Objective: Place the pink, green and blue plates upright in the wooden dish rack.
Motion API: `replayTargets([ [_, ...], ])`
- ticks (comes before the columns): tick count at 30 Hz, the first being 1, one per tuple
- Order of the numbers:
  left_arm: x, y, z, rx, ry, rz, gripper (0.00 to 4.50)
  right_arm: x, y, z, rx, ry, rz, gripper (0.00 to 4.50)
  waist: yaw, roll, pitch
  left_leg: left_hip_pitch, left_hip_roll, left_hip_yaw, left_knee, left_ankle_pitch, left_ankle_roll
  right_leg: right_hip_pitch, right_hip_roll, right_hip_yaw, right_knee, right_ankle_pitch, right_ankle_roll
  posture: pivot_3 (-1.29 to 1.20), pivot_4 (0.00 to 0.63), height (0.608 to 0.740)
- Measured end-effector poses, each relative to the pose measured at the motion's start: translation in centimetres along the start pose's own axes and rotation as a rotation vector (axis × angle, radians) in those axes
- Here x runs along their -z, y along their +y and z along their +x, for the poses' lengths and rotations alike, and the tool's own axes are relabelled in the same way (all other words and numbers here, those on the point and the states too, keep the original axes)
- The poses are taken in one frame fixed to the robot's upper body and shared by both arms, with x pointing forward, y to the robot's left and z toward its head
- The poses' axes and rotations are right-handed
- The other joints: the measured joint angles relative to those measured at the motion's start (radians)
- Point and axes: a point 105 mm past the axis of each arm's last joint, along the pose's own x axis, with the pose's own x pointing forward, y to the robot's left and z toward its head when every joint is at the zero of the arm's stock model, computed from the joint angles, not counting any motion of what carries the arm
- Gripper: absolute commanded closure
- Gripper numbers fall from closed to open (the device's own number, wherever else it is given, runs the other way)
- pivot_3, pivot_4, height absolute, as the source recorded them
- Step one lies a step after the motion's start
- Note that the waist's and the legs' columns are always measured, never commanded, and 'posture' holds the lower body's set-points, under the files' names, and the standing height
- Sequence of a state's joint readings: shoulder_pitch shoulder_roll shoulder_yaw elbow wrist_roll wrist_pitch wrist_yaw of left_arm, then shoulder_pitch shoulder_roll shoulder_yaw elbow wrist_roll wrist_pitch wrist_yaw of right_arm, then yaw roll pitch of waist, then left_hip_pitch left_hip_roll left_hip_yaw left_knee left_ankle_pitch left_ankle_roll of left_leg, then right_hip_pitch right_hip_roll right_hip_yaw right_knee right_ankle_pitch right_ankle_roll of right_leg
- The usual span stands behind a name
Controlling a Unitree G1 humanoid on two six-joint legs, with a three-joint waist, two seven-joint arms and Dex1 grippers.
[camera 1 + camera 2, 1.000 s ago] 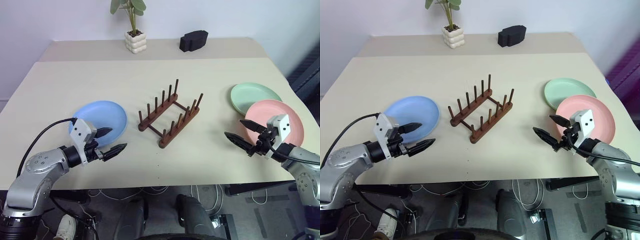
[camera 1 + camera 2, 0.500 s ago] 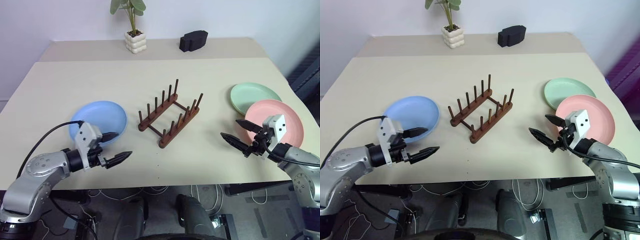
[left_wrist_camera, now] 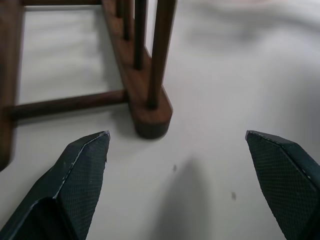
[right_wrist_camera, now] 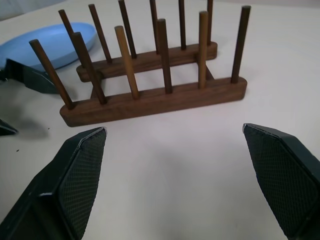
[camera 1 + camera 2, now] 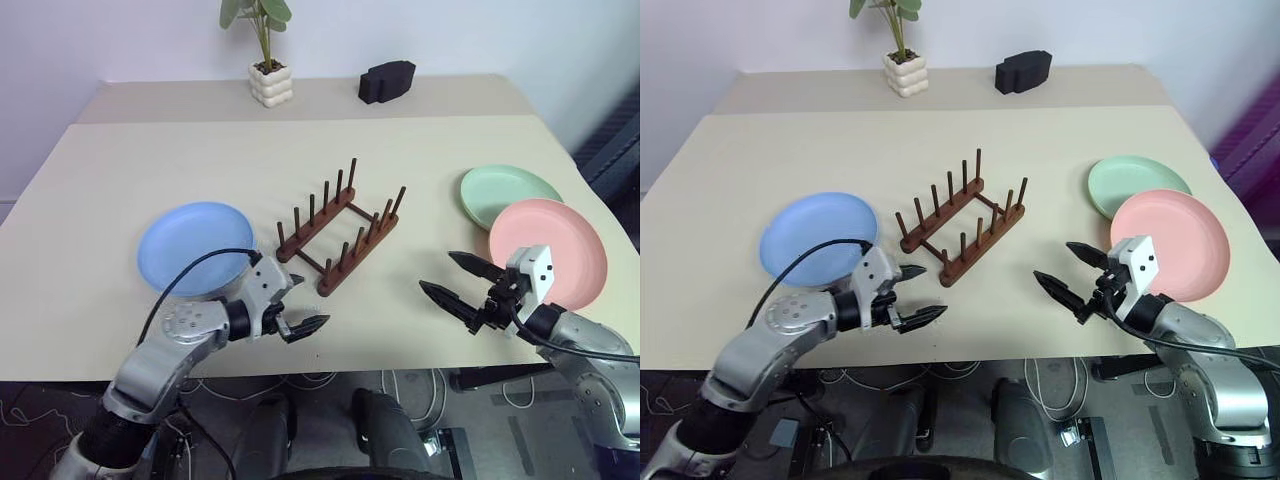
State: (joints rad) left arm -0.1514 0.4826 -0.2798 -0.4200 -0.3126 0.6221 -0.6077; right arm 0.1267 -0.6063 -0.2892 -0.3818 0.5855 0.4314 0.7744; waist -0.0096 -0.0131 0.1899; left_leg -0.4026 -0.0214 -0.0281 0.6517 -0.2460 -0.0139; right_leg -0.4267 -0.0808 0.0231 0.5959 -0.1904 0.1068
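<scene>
A small green leafy plant in a ribbed white pot (image 5: 271, 83) stands at eleven o'clock on the beige table (image 5: 420, 160), with a chunky black object (image 5: 386, 80) at one o'clock.

bare tabletop (image 5: 420, 170) around wooden dish rack (image 5: 340, 240), pegs upright

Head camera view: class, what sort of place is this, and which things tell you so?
Probably an indoor lab or office test setup, not a kitchen: a plain beige table against a bare wall, a potted plant, and loose cables on the floor beneath.
</scene>
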Motion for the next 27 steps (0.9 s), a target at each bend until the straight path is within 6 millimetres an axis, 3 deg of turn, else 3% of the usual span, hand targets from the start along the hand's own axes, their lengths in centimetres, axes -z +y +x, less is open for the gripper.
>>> replayTargets([
  [8,0.3,0.4,2.0,-0.085,0.035,0.022,0.00,-0.3,0.1,0.2,-0.003,-0.011,0.003,0.05,0.000,0.000,0.000,0.000,0.000,0.000,0.000,0.000,0.000,0.000,0.000,0.000,0.000,0.000,0.000,0.00,0.150,0.736],
  [13,0.1,0.6,2.7,-0.114,0.036,0.022,0.00,0.6,2.0,0.6,-0.117,0.029,0.087,0.05,0.003,0.000,-0.001,0.000,0.000,-0.001,0.001,0.000,0.000,0.000,0.000,0.000,0.000,0.000,0.000,0.00,0.150,0.736],
  [17,0.1,1.0,2.9,-0.127,0.043,0.013,1.20,1.1,3.6,0.4,-0.183,0.067,0.100,0.00,0.004,0.000,-0.001,0.000,0.000,-0.001,0.002,0.000,0.000,0.001,0.000,0.000,0.000,-0.001,0.001,0.00,0.150,0.736],
  [21,0.0,1.4,3.0,-0.144,0.040,0.017,3.37,1.3,3.8,0.4,-0.182,0.075,0.092,0.00,0.004,0.000,-0.001,0.000,0.000,-0.001,0.001,0.000,0.000,0.001,0.000,0.000,0.000,-0.001,0.001,0.00,0.150,0.736],
  [22,-0.1,1.5,3.0,-0.146,0.034,0.026,3.73,1.2,3.8,0.4,-0.180,0.074,0.090,0.00,0.006,0.000,-0.001,0.000,0.000,-0.001,0.001,0.000,0.000,0.001,0.000,0.000,0.000,-0.001,0.001,0.00,0.150,0.736],
  [27,-0.2,1.6,3.3,-0.128,0.022,0.049,3.74,1.3,3.6,0.4,-0.166,0.076,0.074,0.00,0.020,0.001,-0.002,0.000,-0.001,0.000,0.002,0.000,0.000,0.001,0.000,0.000,0.000,-0.001,0.001,0.00,0.150,0.736],
])
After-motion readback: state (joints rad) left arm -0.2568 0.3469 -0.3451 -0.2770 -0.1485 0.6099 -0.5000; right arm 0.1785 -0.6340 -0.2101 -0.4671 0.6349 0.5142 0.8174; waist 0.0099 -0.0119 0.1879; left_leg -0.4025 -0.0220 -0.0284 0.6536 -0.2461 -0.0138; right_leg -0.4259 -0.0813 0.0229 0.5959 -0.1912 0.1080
